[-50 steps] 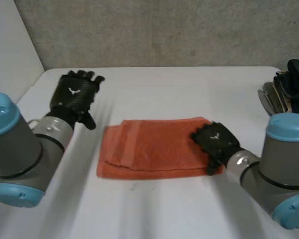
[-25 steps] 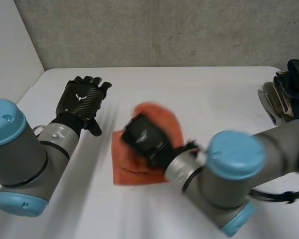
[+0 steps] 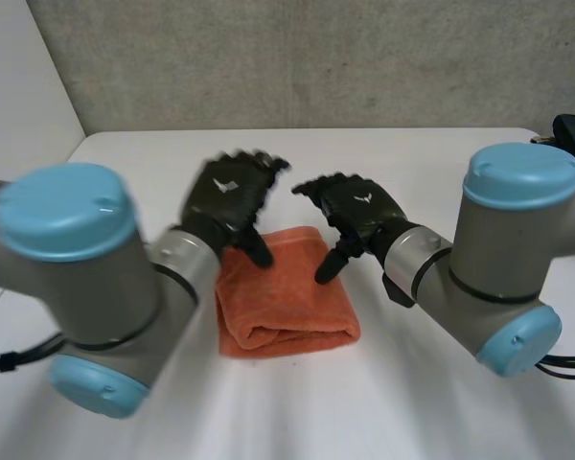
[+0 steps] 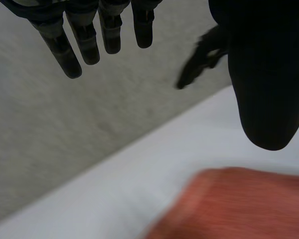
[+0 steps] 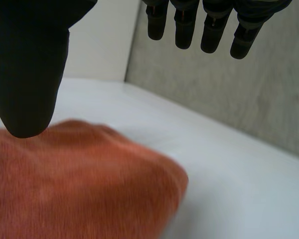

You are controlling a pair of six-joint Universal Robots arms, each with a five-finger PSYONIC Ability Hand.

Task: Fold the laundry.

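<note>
At the middle of the white counter (image 3: 297,412) you have a folded orange towel (image 3: 286,305). Your left robot hand (image 3: 228,196) hovers over its far left corner, fingers released. Your right robot hand (image 3: 356,213) hovers over its far right corner, also released.

We record that the towel (image 3: 286,302), spread wide a second ago, now lies folded over and narrower. The right hand (image 3: 356,213) has released its right edge and hangs open above it. The left hand (image 3: 228,196) has moved in from the left to the towel's far left corner.
</note>
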